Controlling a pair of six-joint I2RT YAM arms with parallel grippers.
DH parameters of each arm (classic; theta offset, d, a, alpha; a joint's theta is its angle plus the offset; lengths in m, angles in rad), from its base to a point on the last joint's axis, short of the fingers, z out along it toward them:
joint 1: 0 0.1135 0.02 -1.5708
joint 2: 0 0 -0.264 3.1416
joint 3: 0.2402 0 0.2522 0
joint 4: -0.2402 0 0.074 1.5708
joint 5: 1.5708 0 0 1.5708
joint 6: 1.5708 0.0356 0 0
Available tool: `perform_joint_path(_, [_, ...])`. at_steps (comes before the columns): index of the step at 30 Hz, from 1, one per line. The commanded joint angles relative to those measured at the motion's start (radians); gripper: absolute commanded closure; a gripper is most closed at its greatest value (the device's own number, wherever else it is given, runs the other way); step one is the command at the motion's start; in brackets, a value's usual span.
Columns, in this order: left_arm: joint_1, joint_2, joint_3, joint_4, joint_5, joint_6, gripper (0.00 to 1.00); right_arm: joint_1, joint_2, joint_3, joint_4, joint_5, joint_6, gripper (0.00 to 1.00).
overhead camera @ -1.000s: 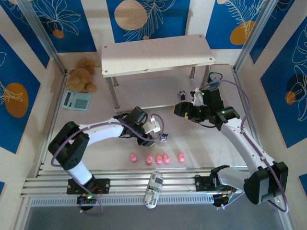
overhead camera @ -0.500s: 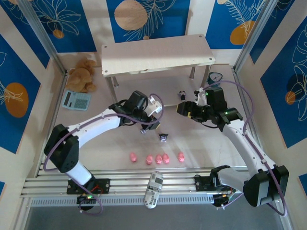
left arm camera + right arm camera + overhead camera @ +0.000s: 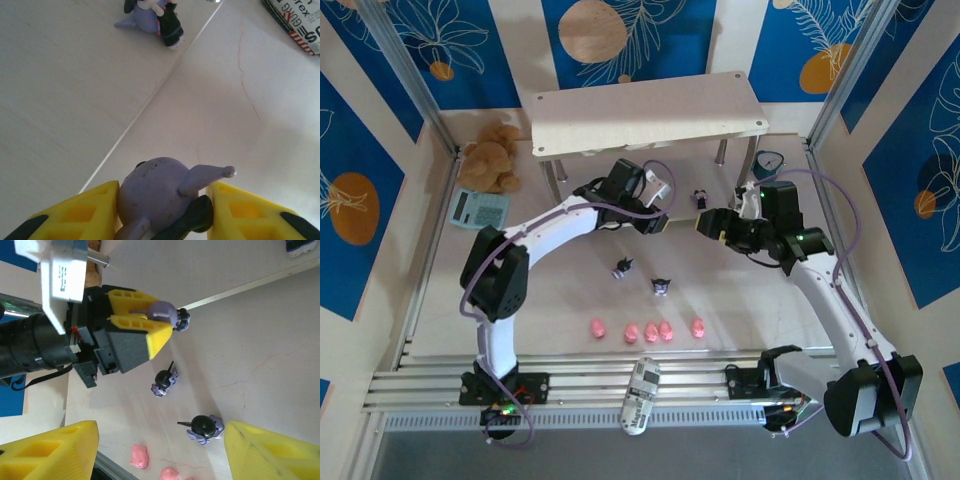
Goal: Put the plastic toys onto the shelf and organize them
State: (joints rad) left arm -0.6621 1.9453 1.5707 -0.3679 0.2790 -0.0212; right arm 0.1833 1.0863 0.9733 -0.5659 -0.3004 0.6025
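- A brown teddy bear (image 3: pixel 492 155) sits far left, beside the two-tier shelf (image 3: pixel 645 120).
- The left gripper (image 3: pixel 655 222) clamps a purple-and-black figurine (image 3: pixel 160 192) (one thin point juts past the fingers) near the front edge of the shelf's lower board.
- Two loose figurines (image 3: pixel 622 268) lie on the table, and five pink pigs (image 3: pixel 651 331) sit in a row nearer the arm bases.
- Another figurine (image 3: pixel 700 197) stands on the lower board.
- The right gripper (image 3: pixel 705 225) hangs empty with its jaws wide apart.

We see pink pigs (image 3: pixel 666 330), our yellow fingers (image 3: pixel 75 212), a lilac-and-black figurine (image 3: pixel 155 192), whitish shelf (image 3: pixel 645 112), brown bear (image 3: pixel 492 155), blue leaf-patterned walls (image 3: pixel 920 150) with orange discs.
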Motion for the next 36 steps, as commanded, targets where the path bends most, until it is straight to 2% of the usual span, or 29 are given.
perform_joint_path(1, [0.011,0.039,0.093,-0.009,0.002,-0.012,0.86,-0.021,-0.008,-0.019,0.001,-0.041,-0.021,0.32])
perform_joint_path(21, [0.015,0.235,0.329,-0.075,-0.069,-0.021,0.86,-0.126,0.061,-0.017,0.028,-0.139,-0.055,0.32])
perform_joint_path(36, [0.014,0.274,0.342,-0.073,-0.111,-0.071,0.83,-0.166,0.074,-0.041,0.052,-0.180,-0.063,0.32])
